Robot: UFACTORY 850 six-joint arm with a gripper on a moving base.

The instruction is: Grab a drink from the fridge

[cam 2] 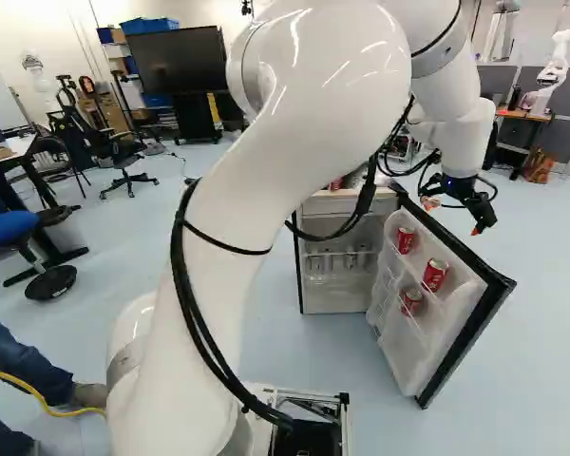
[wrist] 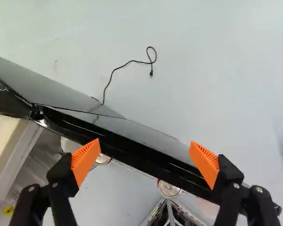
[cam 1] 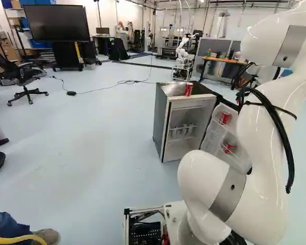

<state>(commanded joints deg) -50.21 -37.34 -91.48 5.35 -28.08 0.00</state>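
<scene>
In the right base view my gripper (cam 2: 453,217) hangs near the top of the fridge's swung-out door (cam 2: 470,332). The wrist view shows the gripper (wrist: 145,151) open, nothing held, with the door's black edge (wrist: 132,151) running beneath and across between its fingers. Red cans stand in the door racks: one upper can (cam 2: 405,239), another can (cam 2: 435,275) and a lower can (cam 2: 411,301). Two can tops, one can (wrist: 170,189) and another can (wrist: 103,159), show beside the door edge. A further red can (cam 1: 188,89) stands on the fridge (cam 1: 161,120), whose inner shelf holds several small containers (cam 1: 183,130).
Another robot (cam 1: 183,53) stands behind the fridge, near a wooden-topped table (cam 1: 224,60). A black cable (wrist: 132,61) lies on the floor beyond the door. At the left are an office chair (cam 1: 23,76) and a large screen (cam 1: 56,23). A person's shoe (cam 1: 47,236) is beside the base.
</scene>
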